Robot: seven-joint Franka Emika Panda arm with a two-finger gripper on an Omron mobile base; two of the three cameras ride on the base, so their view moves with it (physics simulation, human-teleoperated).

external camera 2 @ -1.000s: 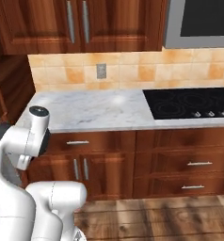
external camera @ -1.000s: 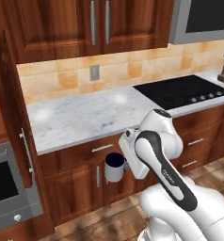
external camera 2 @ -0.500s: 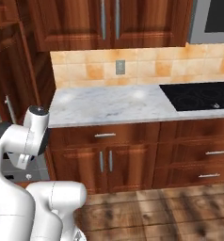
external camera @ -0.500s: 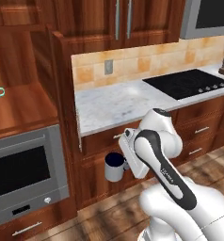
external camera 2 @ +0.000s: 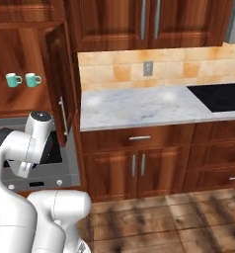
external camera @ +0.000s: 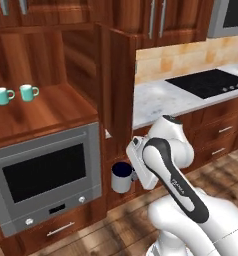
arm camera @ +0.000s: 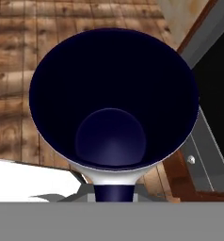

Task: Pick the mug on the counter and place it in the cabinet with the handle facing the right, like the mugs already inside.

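On the far left, two small teal mugs with white insides (external camera: 15,94) stand side by side on the deep reddish-brown wooden shelf of the tall cabinet (external camera: 46,112), their handles pointing right. Below that shelf sits a grey built-in oven with a dark glass door (external camera: 45,175). The cabinet's panelled wooden door (external camera: 116,90) stands open, edge-on to you, between the shelf and the worktop.

Just right of the oven, low and near the floor, your hand (external camera: 132,174) holds the small white cylindrical mug with a dark navy inside (external camera: 121,177) upright, well below the shelf. The hand view looks straight down into the mug's dark bowl (arm camera: 113,101), with its dark loop handle (arm camera: 113,193) at the bottom edge, right at the fingers. You are gripping the mug, it seems by the handle side.

Further right, the white marble-patterned worktop (external camera: 166,100) runs to a black cooktop (external camera: 206,82).

Risks from here: the lift to the shelf passes close to the open door and the shelf's front edge, so the mug could strike either. Set down too near, it could knock the teal mugs. Unless you check the wrist's turn, the handle may end up not facing right.
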